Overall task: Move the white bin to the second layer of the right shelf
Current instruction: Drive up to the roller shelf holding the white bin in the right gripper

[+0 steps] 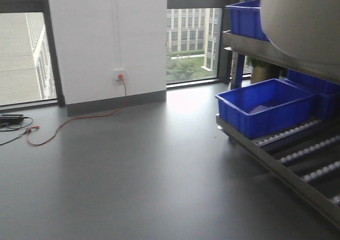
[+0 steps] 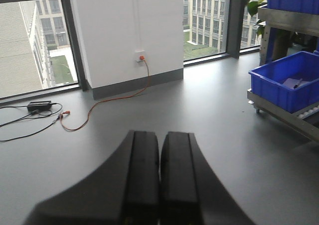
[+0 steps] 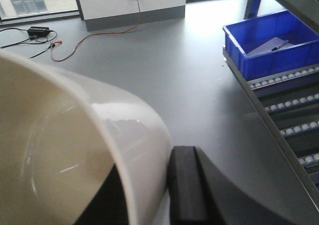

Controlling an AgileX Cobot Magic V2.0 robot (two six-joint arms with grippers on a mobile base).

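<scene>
White bin hangs high at the right of the front view, in the air before the rack and above the roller level that I take for the shelf's bottom layer. It touches no shelf. The right gripper carries it by the rim: one black finger lies against the outside of the wall, and a dark shape inside the tub looks to be the other, so the jaws are pinched on the wall. That one-sided hold seems to tip the bin, its opening turned toward the wrist camera.

The left gripper has its fingers pressed together with nothing between them. It points over the floor to the left, likely parked out of the way.

A blue crate fills the far end of the roller level, but the upper shelf, the second layer, seems the place to set down. The bin would have to go in above the upper shelf, and clipping that edge is the risk.
</scene>
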